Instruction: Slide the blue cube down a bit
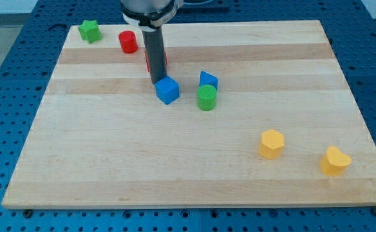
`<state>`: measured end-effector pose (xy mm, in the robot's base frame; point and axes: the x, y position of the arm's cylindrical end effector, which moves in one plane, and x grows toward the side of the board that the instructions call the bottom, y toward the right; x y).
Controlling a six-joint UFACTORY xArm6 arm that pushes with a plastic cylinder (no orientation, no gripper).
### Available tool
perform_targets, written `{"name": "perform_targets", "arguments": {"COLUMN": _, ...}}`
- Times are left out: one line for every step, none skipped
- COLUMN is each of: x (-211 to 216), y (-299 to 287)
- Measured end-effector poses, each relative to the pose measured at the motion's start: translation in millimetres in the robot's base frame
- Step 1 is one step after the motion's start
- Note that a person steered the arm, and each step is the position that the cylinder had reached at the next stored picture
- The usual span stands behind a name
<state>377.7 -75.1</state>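
Note:
The blue cube (167,90) sits on the wooden board (175,161), left of centre in the upper half. My tip (158,82) is at the cube's upper left edge, touching or nearly touching it. The dark rod rises from there to the view's top. A red block (165,62) is mostly hidden behind the rod, so its shape is unclear.
A second blue block (208,79) with a slanted top and a green cylinder (206,98) stand right of the cube. A red cylinder (128,41) and a green star (90,30) are at the upper left. A yellow hexagon (272,144) and a yellow heart (335,161) are at the lower right.

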Motion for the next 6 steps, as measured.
{"name": "perform_targets", "arguments": {"x": -10.4, "y": -26.6}}
{"name": "perform_targets", "arguments": {"x": -10.5, "y": -49.1}}
{"name": "perform_targets", "arguments": {"x": -4.4, "y": -45.7}}
{"name": "perform_targets", "arguments": {"x": 9.8, "y": -12.4}}
{"name": "perform_targets", "arguments": {"x": 24.6, "y": 10.7}}
{"name": "perform_targets", "arguments": {"x": 30.5, "y": 8.2}}
